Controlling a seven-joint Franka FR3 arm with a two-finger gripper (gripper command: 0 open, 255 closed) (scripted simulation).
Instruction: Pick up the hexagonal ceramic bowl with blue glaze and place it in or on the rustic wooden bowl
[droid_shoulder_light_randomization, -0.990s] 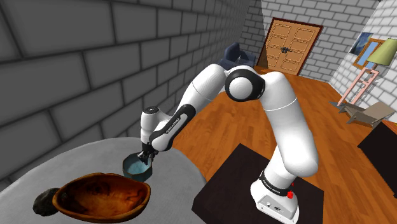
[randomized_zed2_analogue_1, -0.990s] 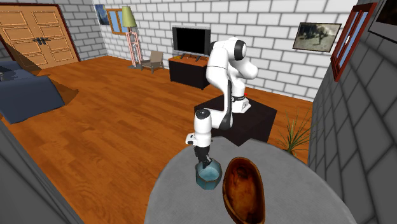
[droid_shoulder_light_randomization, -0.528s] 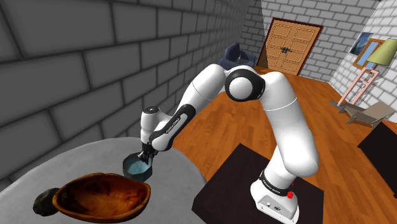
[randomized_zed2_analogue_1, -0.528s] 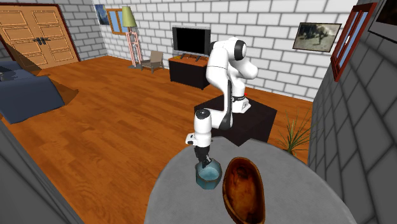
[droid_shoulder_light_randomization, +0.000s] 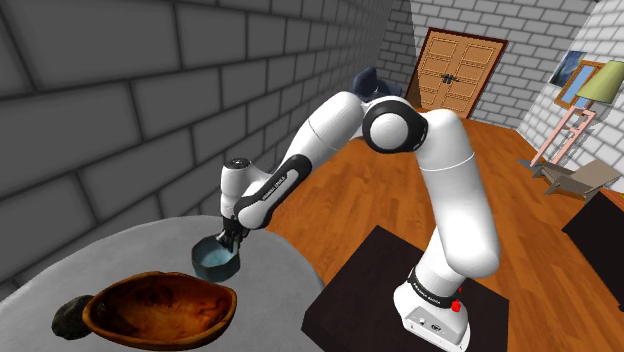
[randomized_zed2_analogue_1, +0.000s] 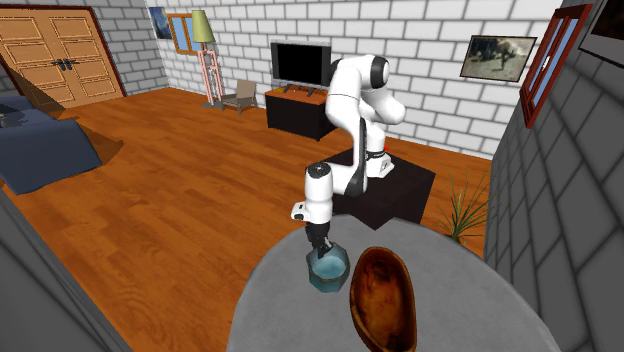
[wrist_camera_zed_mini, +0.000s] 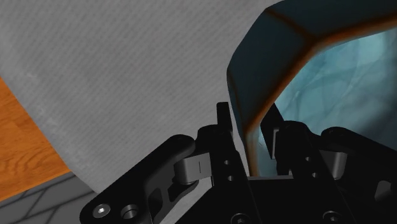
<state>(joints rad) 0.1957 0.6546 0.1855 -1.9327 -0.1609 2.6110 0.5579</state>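
Because the gripper (wrist_camera_zed_mini: 249, 125) clamps only one wall of the blue bowl (droid_shoulder_light_randomization: 216, 259), one finger inside the rim and one outside, the bowl could tilt or slip free once carried; a knock against the near rim of the wooden bowl (droid_shoulder_light_randomization: 160, 306) would likely do it. The blue bowl sits low at the grey table (droid_shoulder_light_randomization: 130, 248), just beside the wooden bowl; whether it touches the tabletop I cannot tell; both bowls look empty.

Two bowls are at the grey table (droid_shoulder_light_randomization: 135, 252): one blue bowl (droid_shoulder_light_randomization: 214, 263) and one wooden bowl (droid_shoulder_light_randomization: 160, 308). One dark lump (droid_shoulder_light_randomization: 68, 316) lies beside the wooden bowl. Around the room stand one television (randomized_zed2_analogue_1: 300, 63), one floor lamp (randomized_zed2_analogue_1: 201, 28), one chair (randomized_zed2_analogue_1: 240, 97) and one potted plant (randomized_zed2_analogue_1: 462, 208).
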